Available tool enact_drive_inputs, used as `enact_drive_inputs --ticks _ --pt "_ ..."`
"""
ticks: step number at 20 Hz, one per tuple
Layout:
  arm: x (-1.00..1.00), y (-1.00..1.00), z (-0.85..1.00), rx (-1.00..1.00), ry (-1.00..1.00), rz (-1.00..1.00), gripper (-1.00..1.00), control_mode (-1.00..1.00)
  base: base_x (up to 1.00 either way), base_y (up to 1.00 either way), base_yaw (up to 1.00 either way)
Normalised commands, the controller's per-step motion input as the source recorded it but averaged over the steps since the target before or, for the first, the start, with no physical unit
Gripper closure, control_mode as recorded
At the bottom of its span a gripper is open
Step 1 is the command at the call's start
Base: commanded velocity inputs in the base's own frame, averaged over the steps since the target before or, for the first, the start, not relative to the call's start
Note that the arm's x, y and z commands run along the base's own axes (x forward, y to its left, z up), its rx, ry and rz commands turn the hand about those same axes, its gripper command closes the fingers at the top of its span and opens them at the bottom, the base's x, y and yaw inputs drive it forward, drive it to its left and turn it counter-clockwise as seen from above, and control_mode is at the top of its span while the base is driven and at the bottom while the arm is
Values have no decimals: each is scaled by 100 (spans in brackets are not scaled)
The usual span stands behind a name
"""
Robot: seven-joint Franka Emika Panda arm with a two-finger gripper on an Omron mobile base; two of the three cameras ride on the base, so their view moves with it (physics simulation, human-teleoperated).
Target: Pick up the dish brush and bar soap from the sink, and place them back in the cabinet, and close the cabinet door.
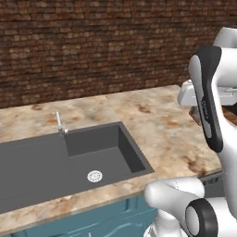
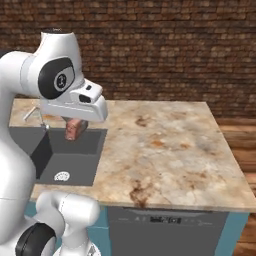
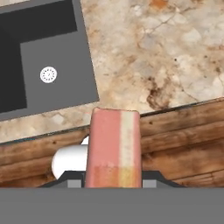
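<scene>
My gripper [image 3: 113, 183] is shut on the bar soap [image 3: 113, 146], a reddish-pink block with a paler stripe that stands up between the jaws. From the right base view the bar soap [image 2: 75, 129] hangs under the hand, in the gripper [image 2: 75, 124], with the sink behind it. The sink [image 1: 41, 162] is a dark grey basin with a white drain [image 1: 95, 176] and a small faucet [image 1: 59, 122]; nothing else lies in the parts of it that show. The dish brush, the cabinet and the cabinet door are out of view.
The marble counter [image 2: 165, 145] runs right of the sink [image 2: 95, 150] to a corner, with a brick wall [image 2: 165, 50] behind. A dishwasher front [image 2: 165, 227] sits under it, low teal cupboards [image 1: 92, 222] are below the sink, and the wooden floor [image 3: 183, 140] lies beyond the counter's front edge.
</scene>
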Motion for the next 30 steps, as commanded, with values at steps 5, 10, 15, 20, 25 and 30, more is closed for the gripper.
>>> enact_drive_inputs --ticks 5,10,15,20,25,30 --pt "0 0 0 0 0 0 100 100 -3 -64 -57" --pt "0 0 0 0 0 0 100 100 0 -37 -75" --pt "0 0 0 0 0 0 100 100 0 -17 -80" --pt "0 0 0 0 0 0 100 100 0 -2 -85" --pt "0 0 0 0 0 0 100 100 0 0 -86" --pt "0 0 0 0 0 0 100 100 18 0 -79"
